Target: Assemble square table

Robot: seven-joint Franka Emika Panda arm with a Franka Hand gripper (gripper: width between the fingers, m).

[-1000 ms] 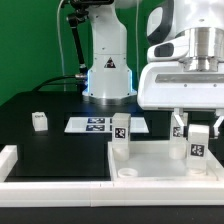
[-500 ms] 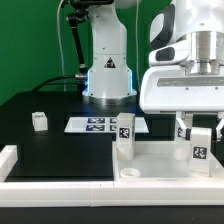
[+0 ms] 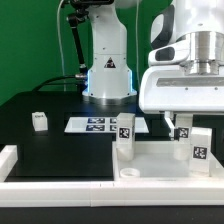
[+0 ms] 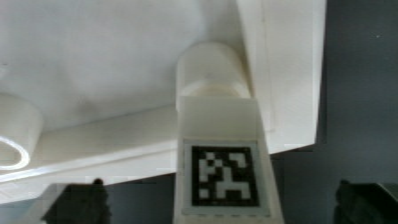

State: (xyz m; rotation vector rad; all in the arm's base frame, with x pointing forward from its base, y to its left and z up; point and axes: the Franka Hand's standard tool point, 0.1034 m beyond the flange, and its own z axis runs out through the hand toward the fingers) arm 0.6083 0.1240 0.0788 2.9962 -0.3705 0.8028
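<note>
- We have the gripper (image 4: 221,203) hanging over the table top (image 3: 165,160), which lies at about 4 o'clock in the exterior view.
- Its jaws stand wide. In the wrist view the two dark fingertips (image 4: 80,200) flank the target leg (image 4: 217,110) with a clear gap on each side, so we hold nothing.
- The target leg stands upright on the table top, toward 3 o'clock in the exterior view, with its tag facing that camera.
- The second leg (image 3: 124,134) stands upright at the top's 10 o'clock corner, apart from the gripper.
- The loose leg (image 3: 39,121) sits on the black surface at 9 o'clock, well apart from the top. The marker board (image 3: 95,124) lies between it and the second leg.
- We judge the step in hand to be fastening the target leg into its corner. We cannot tell from these views whether it is fully seated.
- If it needs another turn, we keep the leg midway between the fingertips and close evenly on two opposite faces, so neither pad pushes it over first.
- We keep the wrist in line with the leg's long axis, so turning drives it straight down rather than tilting it in its socket.
- If it is seated, we rise straight up with the jaws wide until the fingertips clear the leg's top, and only then travel toward 9 o'clock for the loose leg.
</note>
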